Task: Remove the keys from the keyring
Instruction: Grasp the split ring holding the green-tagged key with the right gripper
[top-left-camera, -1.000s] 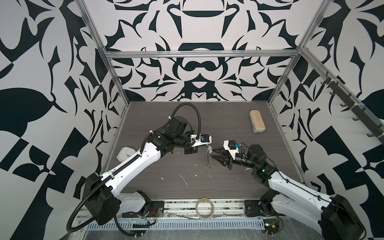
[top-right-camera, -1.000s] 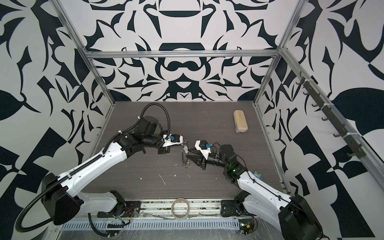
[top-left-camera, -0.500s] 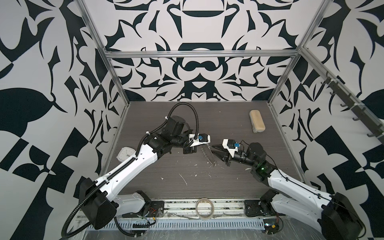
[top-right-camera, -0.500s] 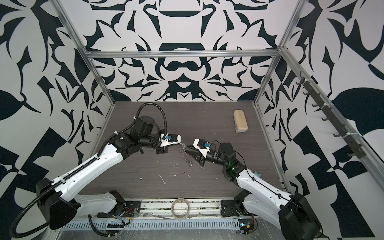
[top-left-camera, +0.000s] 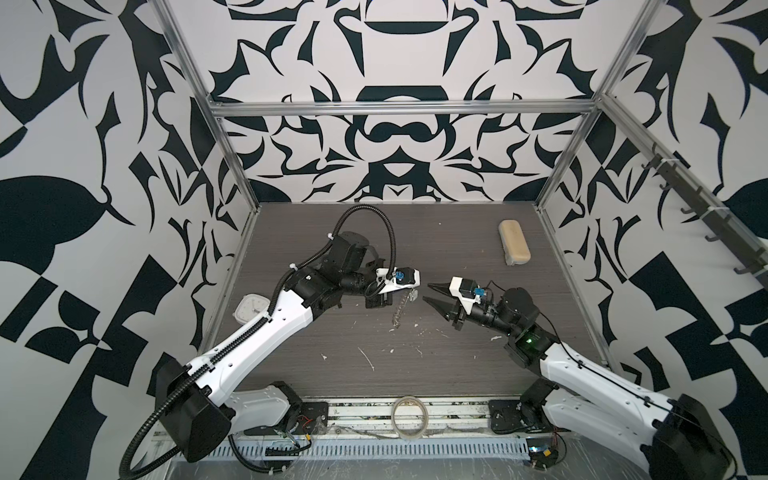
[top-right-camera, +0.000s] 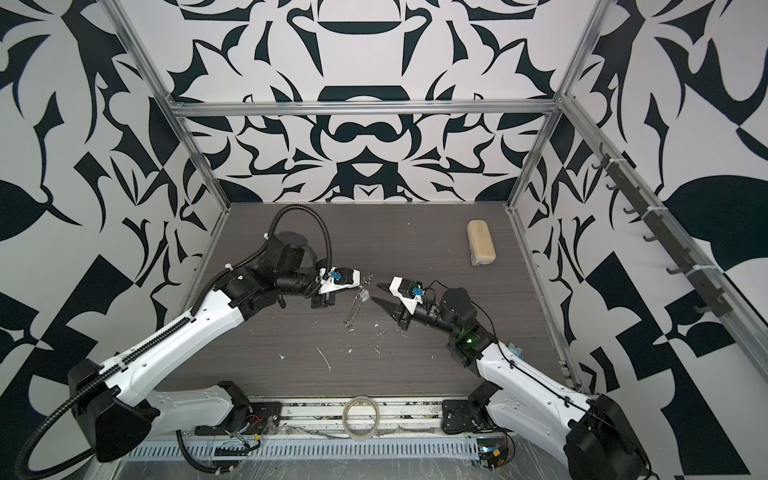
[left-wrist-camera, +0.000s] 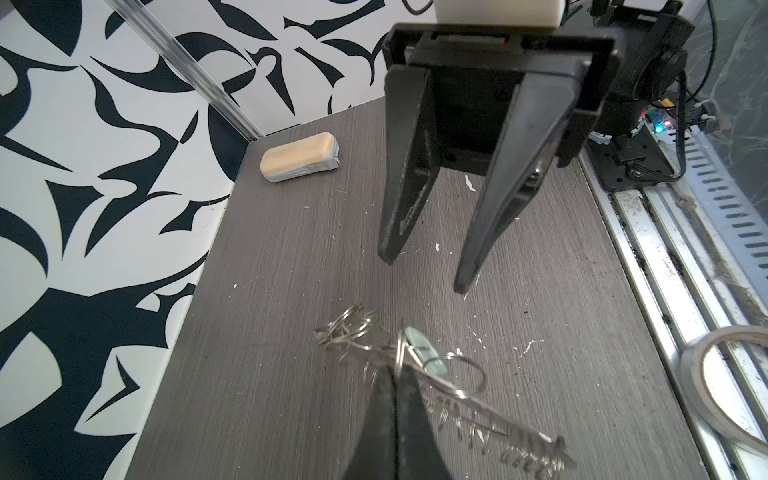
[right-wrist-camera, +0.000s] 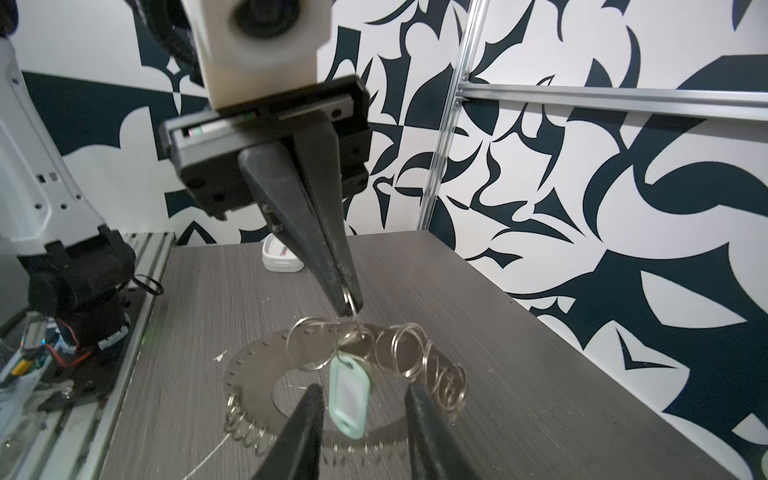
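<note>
My black tapered left fingers (right-wrist-camera: 320, 249) are pinched tight; my right fingers (left-wrist-camera: 405, 183) stand parted, pointing at them, near.

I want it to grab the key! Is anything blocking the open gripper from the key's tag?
Nothing visible. Only open space lies between the right gripper and the key's tag; the left gripper holds the keyring up.

Left gripper (left-wrist-camera: 394, 371) jaws pinch keyring (left-wrist-camera: 511, 429) loop; right gripper (left-wrist-camera: 424, 275) agape.
</note>
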